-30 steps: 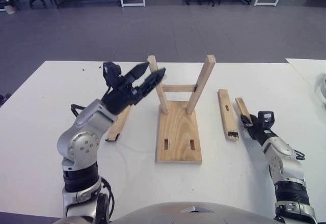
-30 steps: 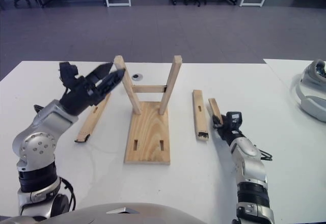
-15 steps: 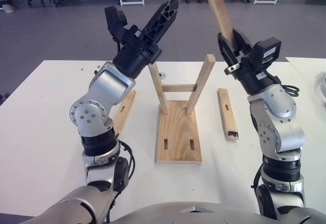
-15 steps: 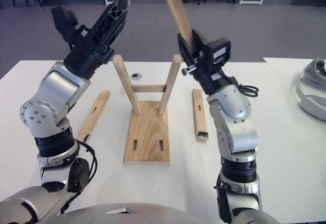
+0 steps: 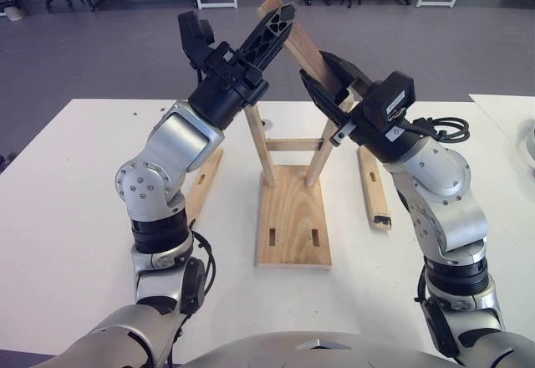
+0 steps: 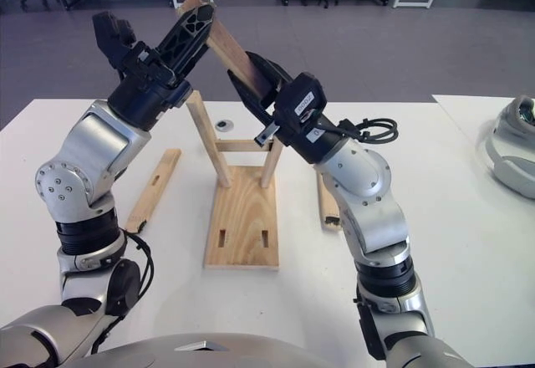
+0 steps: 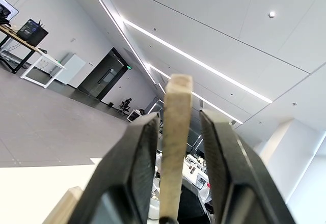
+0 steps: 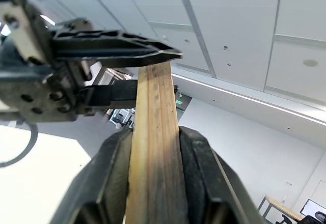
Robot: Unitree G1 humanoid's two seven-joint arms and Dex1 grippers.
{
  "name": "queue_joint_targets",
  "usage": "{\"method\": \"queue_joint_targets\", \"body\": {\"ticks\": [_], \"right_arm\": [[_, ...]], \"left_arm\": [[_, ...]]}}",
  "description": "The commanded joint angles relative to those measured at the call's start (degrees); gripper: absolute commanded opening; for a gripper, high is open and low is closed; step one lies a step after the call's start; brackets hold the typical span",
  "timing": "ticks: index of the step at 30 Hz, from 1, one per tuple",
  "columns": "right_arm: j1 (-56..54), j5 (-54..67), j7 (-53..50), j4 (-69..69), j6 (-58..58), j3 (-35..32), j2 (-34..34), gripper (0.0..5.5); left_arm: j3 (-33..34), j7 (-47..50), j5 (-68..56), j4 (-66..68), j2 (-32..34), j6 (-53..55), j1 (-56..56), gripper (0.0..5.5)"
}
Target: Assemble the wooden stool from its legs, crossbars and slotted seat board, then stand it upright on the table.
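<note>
Right tool (image 8: 156, 138) snug on wooden bar (image 8: 154, 94)

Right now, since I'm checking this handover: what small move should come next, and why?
Probably close the left gripper on the crossbar. The crossbar's upper end sits between its jaws with gaps on both sides, so that grip looks unmade, while the right gripper clamps the crossbar lower down and carries it alone.

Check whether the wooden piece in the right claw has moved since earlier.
Yes: the wooden piece swung left, its top now above the upright left leg.
</note>
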Motion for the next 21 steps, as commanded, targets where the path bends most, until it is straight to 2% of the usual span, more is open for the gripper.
{"method": "queue_joint_targets", "body": {"ticks": [1, 6, 8, 9, 11, 13, 15, 17, 21], "right_arm": [[-1.1, -1.6, 1.2, -0.1, -1.6, 0.5, -0.9, 1.32], [-1.2, -2.3, 0.8, 0.2, -1.6, 0.0, -0.2, 1.32], [-0.9, -2.8, 0.8, 0.3, -1.9, 0.2, -0.1, 1.32], [-0.5, -2.0, 1.7, 0.0, -0.8, 0.7, -0.5, 1.70], [1.5, -2.6, 2.8, -0.2, -0.5, 2.3, -1.3, 2.05], [5.2, -2.8, 3.3, -0.4, -0.3, 2.5, -2.1, 2.45], [11.2, -2.8, 3.4, 0.3, -0.9, 0.0, -3.8, 2.72], [17.5, -2.3, 2.9, 1.7, -1.8, -2.7, -4.5, 2.75], [25.1, -3.1, 1.7, 9.9, -6.9, -4.9, -3.4, 2.75]], "left_arm": [[-1.2, 0.2, 0.6, 0.2, 1.2, -0.1, 0.8, 1.47], [-1.4, 0.4, 1.7, -0.3, 1.8, -0.8, 2.2, 0.58], [-1.2, 0.3, 2.5, -0.6, 2.3, -1.4, 2.9, 0.45], [-1.1, -0.2, 3.4, -0.9, 2.6, -1.9, 3.2, 0.44], [-0.5, -1.6, 5.5, -1.9, 4.4, -2.3, 3.9, 0.39], [3.3, -5.1, 9.0, -3.2, 10.1, -2.8, 5.8, 0.39], [9.5, -12.6, 18.2, -2.1, 18.9, -6.0, 12.4, 0.39], [12.9, -19.5, 27.7, 5.2, 23.3, -11.0, 20.6, 0.39], [9.0, -29.0, 39.9, 24.6, 21.4, -18.7, 23.3, 0.39]]}}
